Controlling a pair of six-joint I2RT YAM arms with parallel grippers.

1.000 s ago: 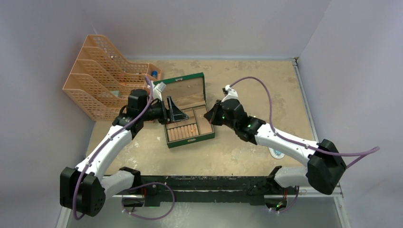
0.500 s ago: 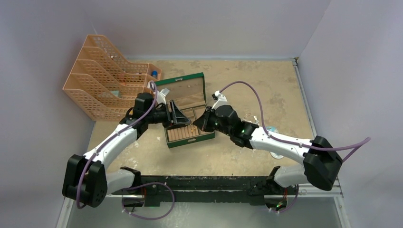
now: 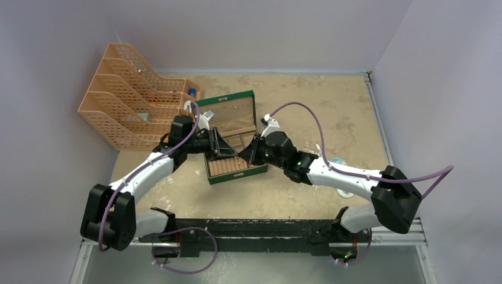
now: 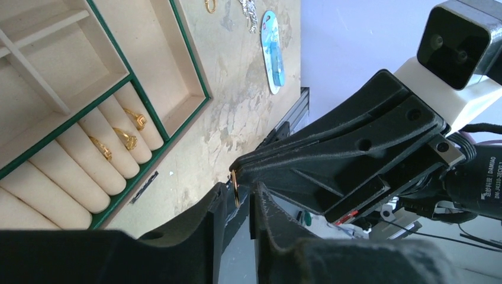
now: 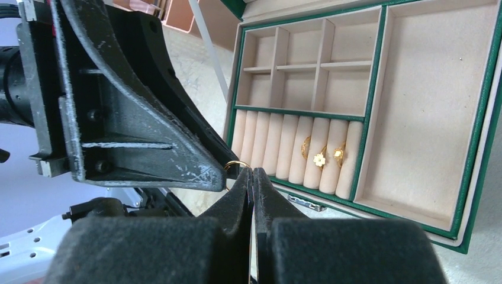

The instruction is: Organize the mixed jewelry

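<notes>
Now closing on the handover

My left gripper [image 4: 237,200] has narrowed around the gold ring [image 4: 235,187] without pinching it yet. My right gripper [image 5: 251,175] stays clenched on it, just over the green box [image 4: 199,84]. Three rings [image 5: 320,157] sit in its rolls [image 5: 278,148]; silvery chain [image 4: 248,8] waits beyond the box.

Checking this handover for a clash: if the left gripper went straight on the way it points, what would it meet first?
The gold ring, which sits in the gap between the fingers of the left gripper. Almost at once after it comes the shut right gripper, which holds the ring. Depth is unclear.
</notes>
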